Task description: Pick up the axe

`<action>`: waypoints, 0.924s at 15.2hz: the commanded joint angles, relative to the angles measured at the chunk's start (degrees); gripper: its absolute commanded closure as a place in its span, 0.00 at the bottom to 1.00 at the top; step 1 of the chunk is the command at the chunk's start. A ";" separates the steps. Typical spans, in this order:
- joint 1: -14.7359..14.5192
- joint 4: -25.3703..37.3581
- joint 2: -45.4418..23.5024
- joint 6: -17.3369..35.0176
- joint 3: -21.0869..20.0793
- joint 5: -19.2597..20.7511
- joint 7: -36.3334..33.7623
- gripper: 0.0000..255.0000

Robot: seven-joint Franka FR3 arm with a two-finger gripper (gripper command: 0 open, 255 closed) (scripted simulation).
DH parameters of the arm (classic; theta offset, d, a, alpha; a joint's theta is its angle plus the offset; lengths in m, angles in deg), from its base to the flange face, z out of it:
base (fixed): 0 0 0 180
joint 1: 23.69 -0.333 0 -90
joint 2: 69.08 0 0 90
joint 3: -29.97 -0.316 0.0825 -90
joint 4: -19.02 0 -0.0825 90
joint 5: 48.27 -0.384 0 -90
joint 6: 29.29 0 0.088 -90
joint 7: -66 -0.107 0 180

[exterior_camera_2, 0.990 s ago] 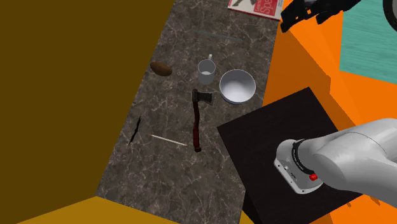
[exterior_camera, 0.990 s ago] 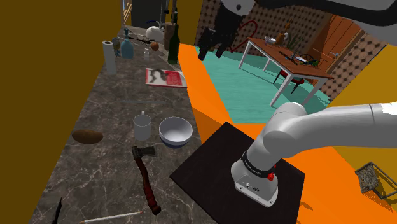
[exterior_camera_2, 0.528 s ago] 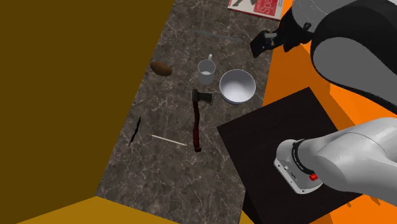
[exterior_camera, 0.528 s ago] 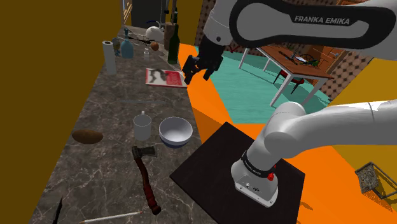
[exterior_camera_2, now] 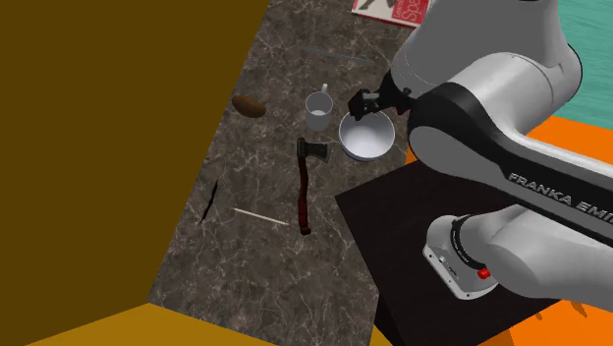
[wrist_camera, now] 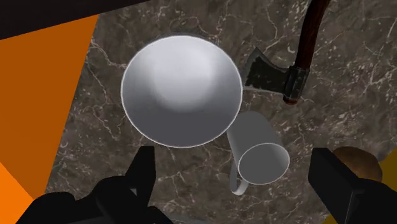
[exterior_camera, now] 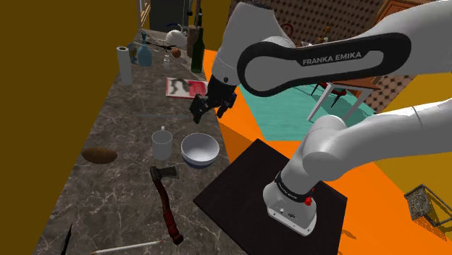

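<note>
You get soft, even light here. The dark stone countertop (exterior_camera: 109,123) looks dim from its near end to its far end, and the axe (exterior_camera: 165,199) hardly stands out on it. The white arm (exterior_camera: 377,138) is pale on top and grey underneath, so light falls from above. Inside the bowl (wrist_camera: 181,89) a soft bright patch fades to grey near the rim

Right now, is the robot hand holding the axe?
No, the axe lies on the counter while the open gripper hovers near the bowl.
</note>
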 commanded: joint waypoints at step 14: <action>-1.45 -0.88 -32.61 33.16 -16.83 -4.65 -18.03 0.00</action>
